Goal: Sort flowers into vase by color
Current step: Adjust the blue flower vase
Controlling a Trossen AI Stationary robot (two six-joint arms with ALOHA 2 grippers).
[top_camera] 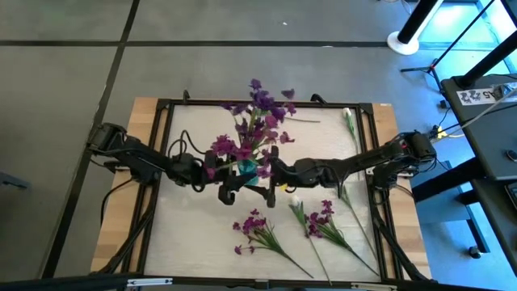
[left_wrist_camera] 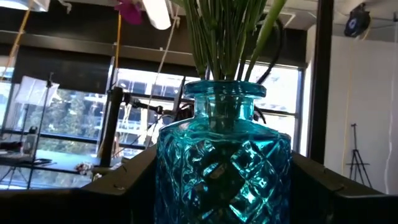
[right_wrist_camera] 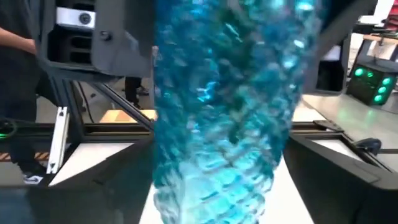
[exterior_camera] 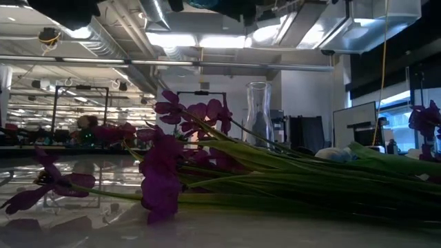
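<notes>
A blue cut-glass vase with several purple flowers in it hangs over the table's middle. It is lifted clear, and in the low view only its base shows at the top edge. My left gripper is shut on its body. My right gripper is open, one finger on either side of the vase. More purple stems and white buds lie flat on the table. A clear glass vase stands behind them. My left gripper pinches the vase's faceted body between its two fingers, below the neck, coming level from the table's left. The vase is upright and lifted clear, with the stems rising out of its mouth.
The loose flowers lie on the near right part of the white mat and up its right side. A black frame runs round the mat on the wooden table top. Both arms meet at the middle. The mat's left part is bare.
</notes>
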